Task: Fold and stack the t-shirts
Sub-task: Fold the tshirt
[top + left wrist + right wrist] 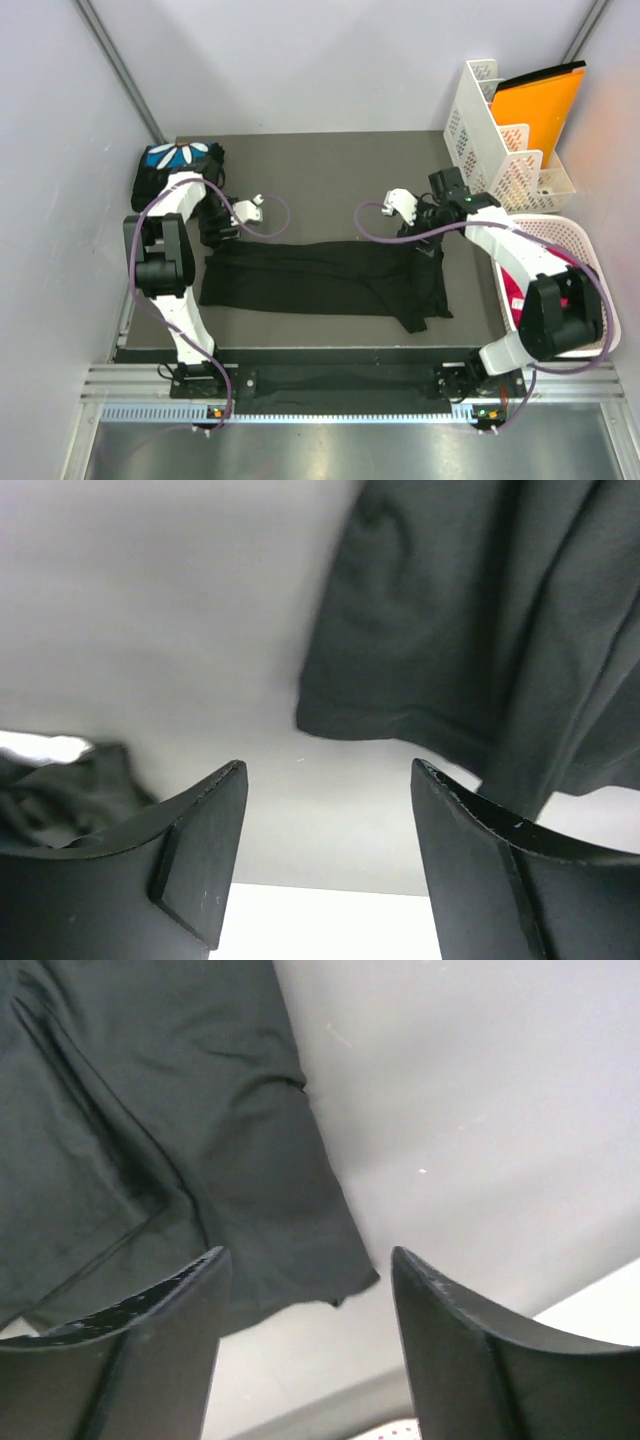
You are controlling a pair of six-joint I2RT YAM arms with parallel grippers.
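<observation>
One black t-shirt [320,275] lies folded into a long strip across the middle of the dark table [330,160]. A second t-shirt [180,158], folded with a blue and white petal print on top, sits at the back left corner. My left gripper [218,232] hovers at the strip's left end, open and empty. In the left wrist view [330,780] the black cloth [470,630] lies ahead to the right. My right gripper [425,238] hovers at the strip's right end. In the right wrist view [305,1265] it is open, with the cloth's edge [150,1140] to the left.
A white rack [495,130] holding an orange folder [540,105] stands at the back right. A white basket [585,245] with something pink inside sits beside the table's right edge. Grey walls close in on the left, back and right.
</observation>
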